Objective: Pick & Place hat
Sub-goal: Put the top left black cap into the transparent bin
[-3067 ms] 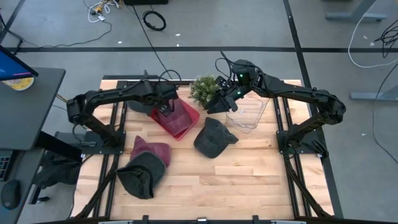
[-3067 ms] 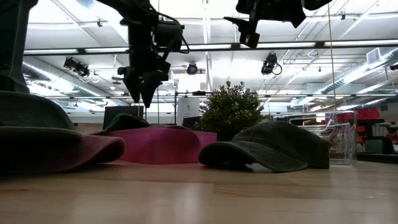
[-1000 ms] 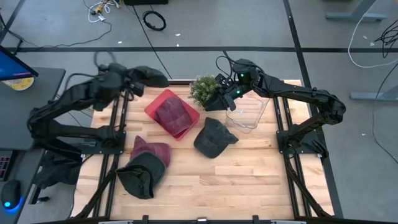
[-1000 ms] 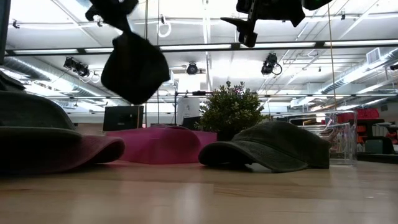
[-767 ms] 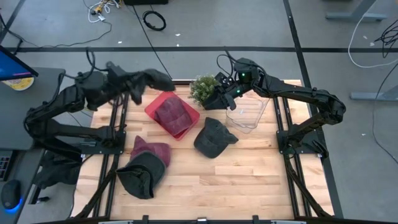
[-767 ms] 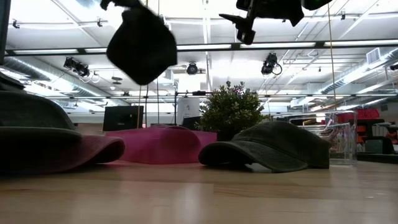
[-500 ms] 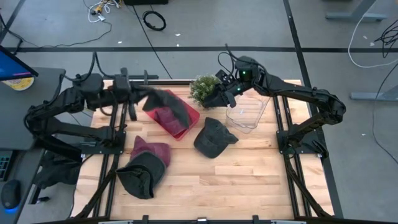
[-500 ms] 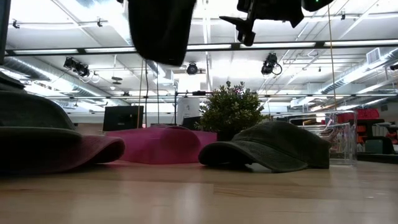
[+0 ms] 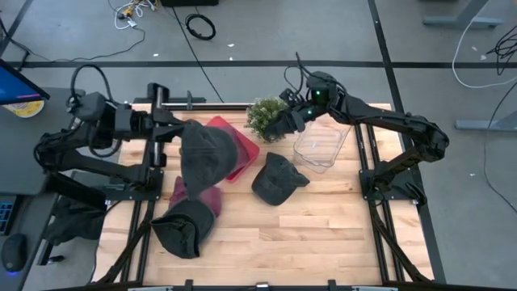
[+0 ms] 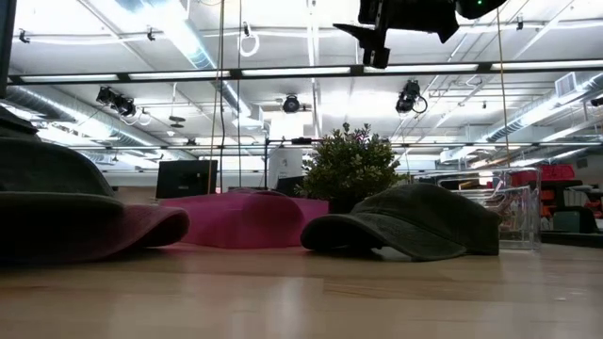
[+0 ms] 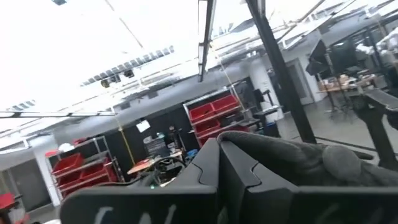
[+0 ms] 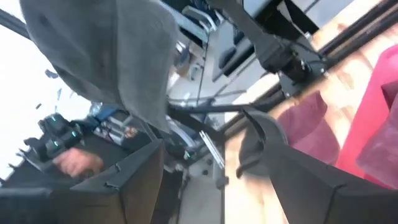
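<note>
A dark grey hat (image 9: 207,158) hangs high over the table's far left part, above the red tray (image 9: 247,149) and the pink hat (image 10: 247,215) in it. My left gripper (image 9: 175,132) is shut on it. The right wrist view shows the same hat (image 12: 112,56) aloft. My right gripper (image 9: 287,122) stands open in the air beside the small plant (image 9: 264,115), holding nothing. An olive cap (image 9: 278,179) rests brim-down on the table's middle. The low view does not show the grey hat. My left gripper pinches the grey hat's fabric at its edge (image 11: 255,158) between its two shut fingers (image 11: 208,171). The fingers reach about level from the table's left side. The hat is lifted clear of everything and spreads out beyond the fingertips.
A maroon hat (image 9: 196,195) and a dark hat (image 9: 181,231) lie piled at the near left. A clear plastic container (image 9: 320,146) stands at the far right, beside the plant. Bare wood lies along the near edge and the near right.
My left gripper has lifted the grey hat from the red tray high into the air. The hat has risen out of the low view's top and spread out wider. My right gripper has kept still.
</note>
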Tool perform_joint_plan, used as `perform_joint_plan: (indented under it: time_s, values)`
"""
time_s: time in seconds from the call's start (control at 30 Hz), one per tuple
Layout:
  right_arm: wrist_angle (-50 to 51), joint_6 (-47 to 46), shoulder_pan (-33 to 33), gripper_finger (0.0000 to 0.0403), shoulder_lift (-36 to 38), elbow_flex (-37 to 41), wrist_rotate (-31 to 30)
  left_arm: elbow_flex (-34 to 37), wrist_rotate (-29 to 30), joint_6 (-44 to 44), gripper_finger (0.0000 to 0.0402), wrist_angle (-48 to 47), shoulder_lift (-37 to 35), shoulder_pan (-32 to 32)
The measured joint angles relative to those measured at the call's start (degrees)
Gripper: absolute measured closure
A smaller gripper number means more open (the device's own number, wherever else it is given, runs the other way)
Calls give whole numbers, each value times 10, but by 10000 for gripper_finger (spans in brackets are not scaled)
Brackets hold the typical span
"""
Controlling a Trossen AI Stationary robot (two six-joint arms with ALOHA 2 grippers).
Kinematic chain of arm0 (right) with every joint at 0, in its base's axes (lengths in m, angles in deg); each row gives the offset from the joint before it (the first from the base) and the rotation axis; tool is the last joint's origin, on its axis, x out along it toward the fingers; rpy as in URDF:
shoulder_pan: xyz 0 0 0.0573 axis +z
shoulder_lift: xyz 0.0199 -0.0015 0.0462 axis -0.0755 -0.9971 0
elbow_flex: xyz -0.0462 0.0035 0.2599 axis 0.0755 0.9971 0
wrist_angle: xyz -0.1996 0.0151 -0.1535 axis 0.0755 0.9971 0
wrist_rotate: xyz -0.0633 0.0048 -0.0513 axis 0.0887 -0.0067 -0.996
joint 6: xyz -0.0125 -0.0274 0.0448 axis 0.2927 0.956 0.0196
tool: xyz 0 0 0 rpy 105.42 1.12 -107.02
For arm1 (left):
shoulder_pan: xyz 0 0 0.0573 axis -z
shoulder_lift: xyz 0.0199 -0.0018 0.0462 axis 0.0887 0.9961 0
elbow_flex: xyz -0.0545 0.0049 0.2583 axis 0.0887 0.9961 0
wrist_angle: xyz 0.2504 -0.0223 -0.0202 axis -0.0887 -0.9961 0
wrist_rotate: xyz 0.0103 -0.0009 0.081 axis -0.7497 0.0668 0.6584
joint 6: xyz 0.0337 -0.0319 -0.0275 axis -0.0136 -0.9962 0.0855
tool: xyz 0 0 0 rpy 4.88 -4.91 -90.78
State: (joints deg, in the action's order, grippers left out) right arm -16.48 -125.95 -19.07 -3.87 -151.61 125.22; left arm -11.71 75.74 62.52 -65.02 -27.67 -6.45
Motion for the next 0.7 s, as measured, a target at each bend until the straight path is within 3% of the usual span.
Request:
perform_joint_plan:
  time_s: [0.2, 0.7]
  values:
    - [-121, -92, 24, 124, -8, -1, 0, 0, 9, 33, 400, 40, 22, 0]
    - [-353, -189, 85, 94, -97, 0, -24, 0, 12, 60, 400, 85, 52, -1]
